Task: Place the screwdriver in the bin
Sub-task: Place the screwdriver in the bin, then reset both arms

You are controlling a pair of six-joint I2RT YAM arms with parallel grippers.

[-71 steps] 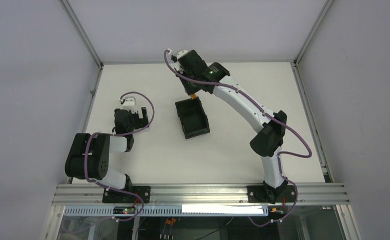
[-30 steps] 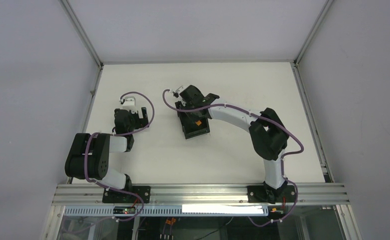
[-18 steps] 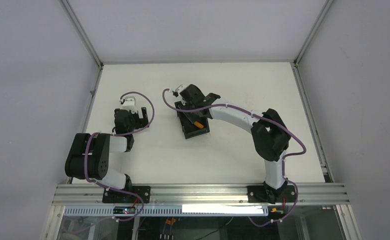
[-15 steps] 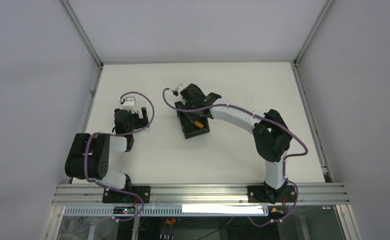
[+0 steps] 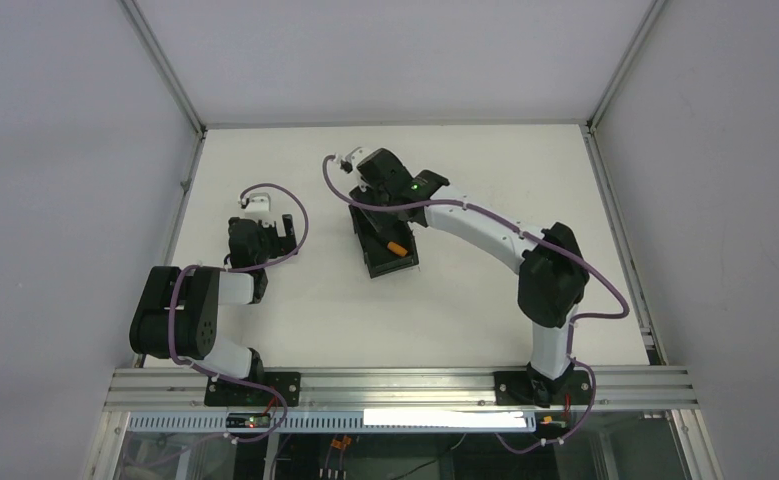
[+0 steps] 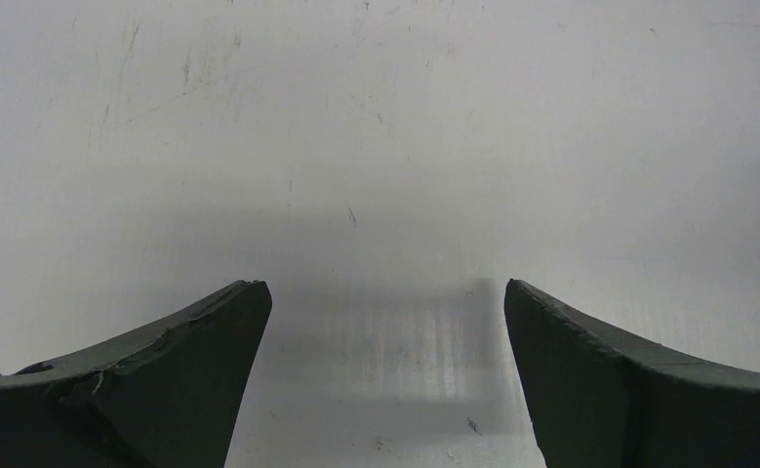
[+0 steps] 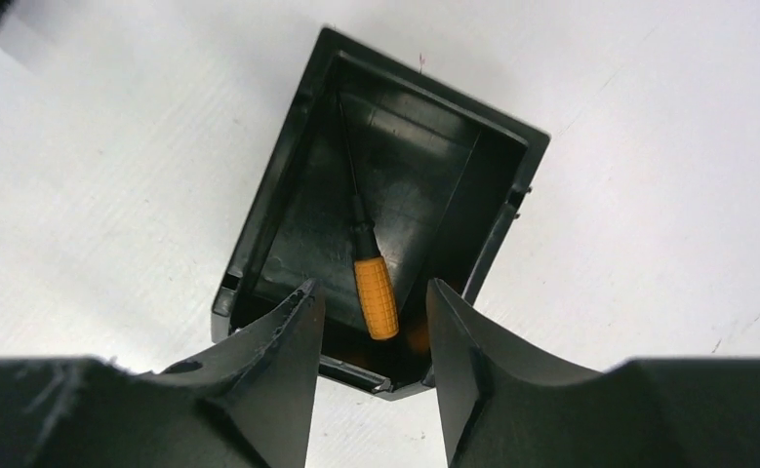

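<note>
Two jaws, both empty. My right gripper point(image 7: 371, 290) part-open, holding nothing, hovers over bin point(image 7: 268, 185) mid-desk, nearer far edge. Screwdriver point(image 7: 376, 292) lies flat inside bin, orange handle just beneath my fingertips. Placement looks done. My judgement: rise straight up, fingers clear of bin walls, no nudging. Left gripper point(image 6: 382, 286) wide open near left edge.

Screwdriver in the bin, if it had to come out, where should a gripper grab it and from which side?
Probably by the orange handle of the screwdriver, coming straight down with fingers closing across its width. It lies flat on the floor of the bin, whose walls block a sideways approach, and the handle is much thicker than the thin shaft.
</note>
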